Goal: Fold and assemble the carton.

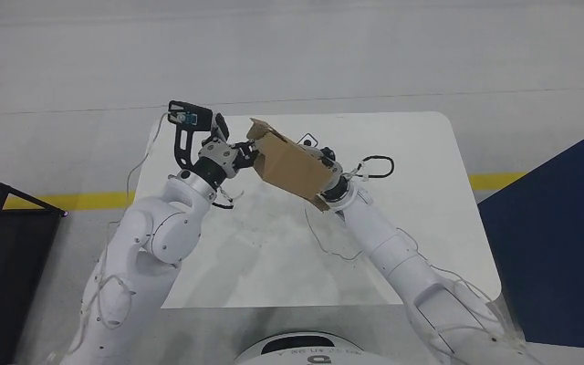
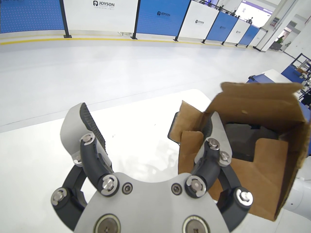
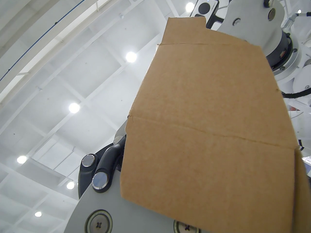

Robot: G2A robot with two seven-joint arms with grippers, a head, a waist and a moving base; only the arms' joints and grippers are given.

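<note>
- The carton [image 1: 287, 166] is brown cardboard, partly formed. It is held up over the far middle of the white worktop [image 1: 411, 155] and does not lie flat on it.
- In the top view it slants, with one end toward the left arm and the other toward the right arm.
- The left gripper [image 2: 148, 112] is at the carton's open end, with its jaws spread wide. One dark ribbed pad [image 2: 93, 127] is out over bare worktop. The other finger [image 2: 215, 132] is against a loose end flap, just at the carton's mouth.
- That open end shows several flaps at different angles. A wide one stands up behind the opening, a small one folds in front of it, and a notched one lies along the lower side.
- A dark shape [image 2: 245, 137] sits inside the carton (too shadowed to tell what it is).
- The right gripper [image 1: 328, 178] is at the carton's other end, with its jaws pinching the cardboard there. In the right wrist view a creased panel covers the jaws, so only a dark finger link [image 3: 107, 156] shows beside the panel's edge.
- Beyond the carton, that view shows the other arm's white wrist [image 3: 257, 22] close by and ceiling lights [image 3: 131, 56] above.
- Blue and white partition panels [image 2: 97, 8] and a yellow floor line [image 2: 73, 38] lie beyond the worktop's far edge.
</note>
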